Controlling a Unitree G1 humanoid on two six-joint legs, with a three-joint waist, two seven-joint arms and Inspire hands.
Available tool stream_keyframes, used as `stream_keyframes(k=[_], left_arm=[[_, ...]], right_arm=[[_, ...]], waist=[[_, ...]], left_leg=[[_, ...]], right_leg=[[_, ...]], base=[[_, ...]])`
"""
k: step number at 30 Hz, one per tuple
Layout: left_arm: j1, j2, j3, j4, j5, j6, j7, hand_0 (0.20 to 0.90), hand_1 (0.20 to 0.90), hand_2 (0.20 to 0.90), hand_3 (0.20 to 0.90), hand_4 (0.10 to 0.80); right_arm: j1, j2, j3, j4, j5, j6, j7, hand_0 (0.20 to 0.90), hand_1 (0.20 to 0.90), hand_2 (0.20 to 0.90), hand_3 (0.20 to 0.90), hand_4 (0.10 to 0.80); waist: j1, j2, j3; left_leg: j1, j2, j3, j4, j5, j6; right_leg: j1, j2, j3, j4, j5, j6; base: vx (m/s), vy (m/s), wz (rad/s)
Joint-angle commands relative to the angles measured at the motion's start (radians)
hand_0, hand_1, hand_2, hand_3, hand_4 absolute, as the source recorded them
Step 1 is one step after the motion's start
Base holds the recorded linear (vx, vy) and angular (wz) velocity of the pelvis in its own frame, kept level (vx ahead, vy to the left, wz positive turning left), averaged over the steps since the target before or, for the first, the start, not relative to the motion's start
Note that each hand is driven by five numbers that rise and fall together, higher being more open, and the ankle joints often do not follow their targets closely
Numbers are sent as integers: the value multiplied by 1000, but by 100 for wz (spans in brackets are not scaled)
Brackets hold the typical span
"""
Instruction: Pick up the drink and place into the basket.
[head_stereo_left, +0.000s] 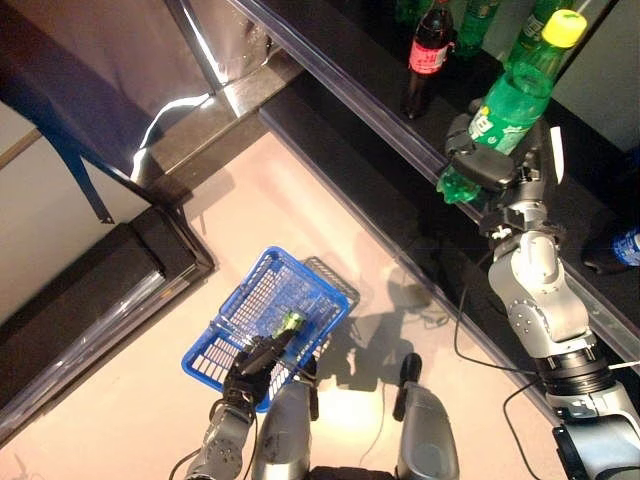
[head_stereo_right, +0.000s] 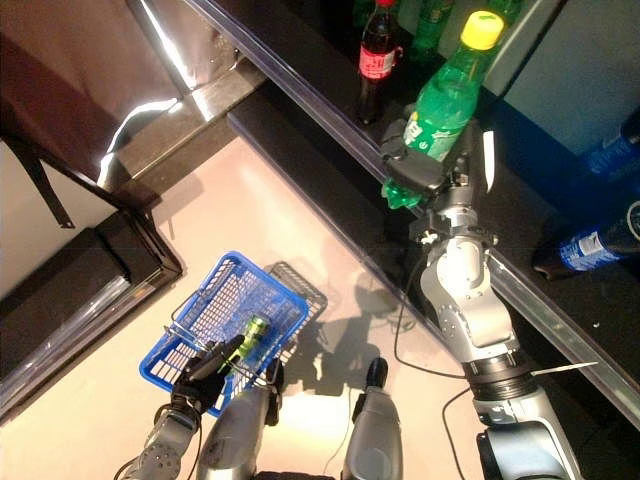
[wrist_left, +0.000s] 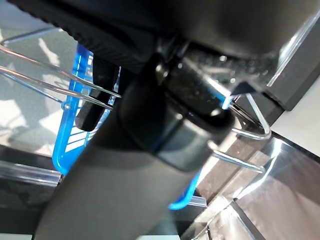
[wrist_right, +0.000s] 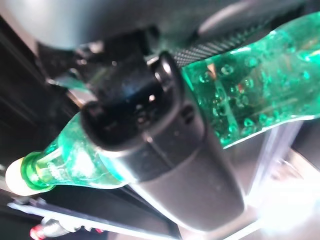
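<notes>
A green drink bottle (head_stereo_left: 510, 105) with a yellow cap is held tilted in my right hand (head_stereo_left: 490, 168), raised in front of the dark shelf; the fingers curl round its lower body (wrist_right: 240, 105). Down by my left side hangs a blue wire basket (head_stereo_left: 235, 295) over the pale floor. My left hand (head_stereo_left: 255, 362) is curled on the basket's wire handle (wrist_left: 90, 92) at its near edge. A small green drink (head_stereo_left: 290, 322) lies inside the basket next to that hand.
A dark cola bottle (head_stereo_left: 428, 55) with a red label stands on the shelf, green bottles behind it. A blue-labelled bottle (head_stereo_right: 590, 248) stands on the shelf at the right. A metal rail (head_stereo_left: 380, 120) edges the shelf. A low dark counter (head_stereo_left: 90, 300) stands left.
</notes>
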Motion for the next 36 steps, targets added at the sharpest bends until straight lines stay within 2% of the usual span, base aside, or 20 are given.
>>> stream_keyframes(k=[1, 5, 12, 19, 28, 36], left_arm=[[85, 134, -12, -315, 16, -80, -75, 300, 300, 300, 200, 100], [93, 146, -20, -418, 21, -55, -76, 300, 300, 300, 200, 100], [101, 174, -60, -552, 19, -35, -102, 300, 300, 300, 200, 100], [81, 222, -108, -692, -9, 1, -130, 300, 300, 300, 200, 100], [53, 268, -108, -841, -60, 35, -164, 300, 300, 300, 200, 100], [27, 273, -110, -933, -104, 55, -262, 300, 300, 300, 200, 100]], right_arm=[[-77, 16, 6, -294, -15, -102, 113, 300, 300, 300, 200, 100], [-19, 58, 71, -338, -2, -55, 144, 300, 300, 300, 200, 100], [34, 96, 164, -344, -2, -29, 144, 300, 300, 300, 200, 100], [17, 129, 258, -304, -33, -25, 87, 300, 300, 300, 200, 100], [26, 148, 341, -234, -52, -4, 20, 300, 300, 300, 200, 100], [58, 199, 410, -130, -66, -2, -29, 300, 300, 300, 200, 100]], waist=[[28, -36, -177], [38, -37, -187], [55, -38, -188], [85, -34, -190], [120, -34, -207], [145, -33, -221]], left_leg=[[-17, -11, -23, 99, 26, 19], [0, -14, -26, 86, 23, 19], [22, -14, -34, 69, 20, 21], [28, -21, -56, 75, 21, 21], [30, -32, -83, 79, 25, 19], [27, -36, -105, 94, 32, 16]], right_leg=[[105, 34, -28, 20, -78, -82], [131, 34, -34, 2, -75, -76], [165, 33, -48, -23, -68, -67], [194, 25, -71, -39, -62, -60], [223, 15, -98, -56, -57, -49], [243, 8, -119, -62, -60, -49]], base=[[60, 10, 5], [51, 9, 6], [33, -6, 10], [43, -6, 12], [47, -13, 11], [52, -16, 11]])
